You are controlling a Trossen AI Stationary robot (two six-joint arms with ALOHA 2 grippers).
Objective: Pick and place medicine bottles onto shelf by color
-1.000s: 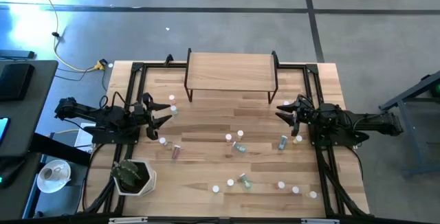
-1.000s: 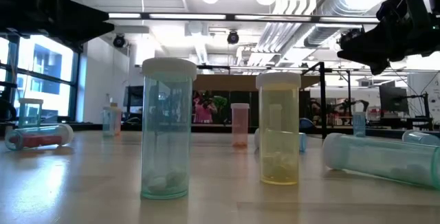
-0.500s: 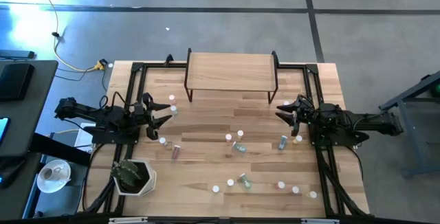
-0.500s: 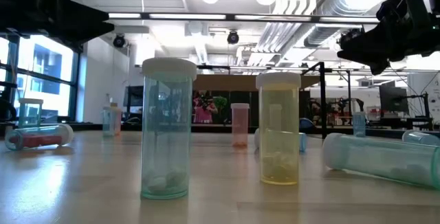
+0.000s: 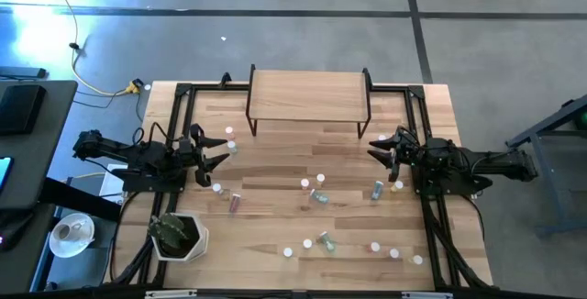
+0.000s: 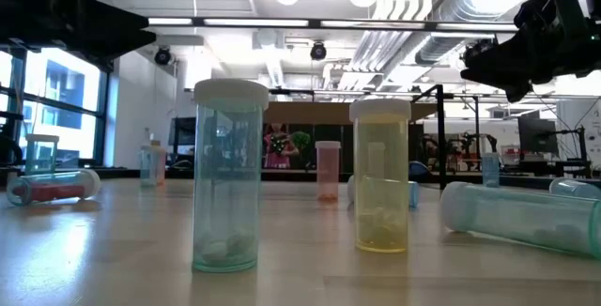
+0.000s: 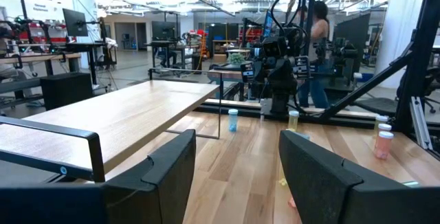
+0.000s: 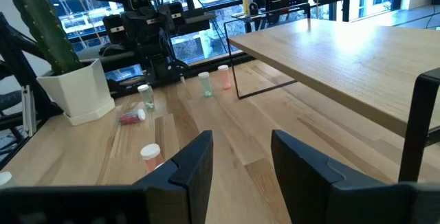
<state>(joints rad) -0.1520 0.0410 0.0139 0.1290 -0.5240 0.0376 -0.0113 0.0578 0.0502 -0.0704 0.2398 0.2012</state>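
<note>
Several small medicine bottles with white caps are scattered over the tabletop, some upright, some on their sides, such as a blue one, a yellow one, a pink one lying flat and a teal one. The light-wood shelf stands on black legs at the table's far middle, bare on top. My left gripper hovers open near the table's left edge, empty. My right gripper hovers open near the right edge, empty.
A white pot with a cactus stands at the near left corner. Black frame rails run along the table's left and right sides. More bottles stand near the front edge. A person stands beyond the table.
</note>
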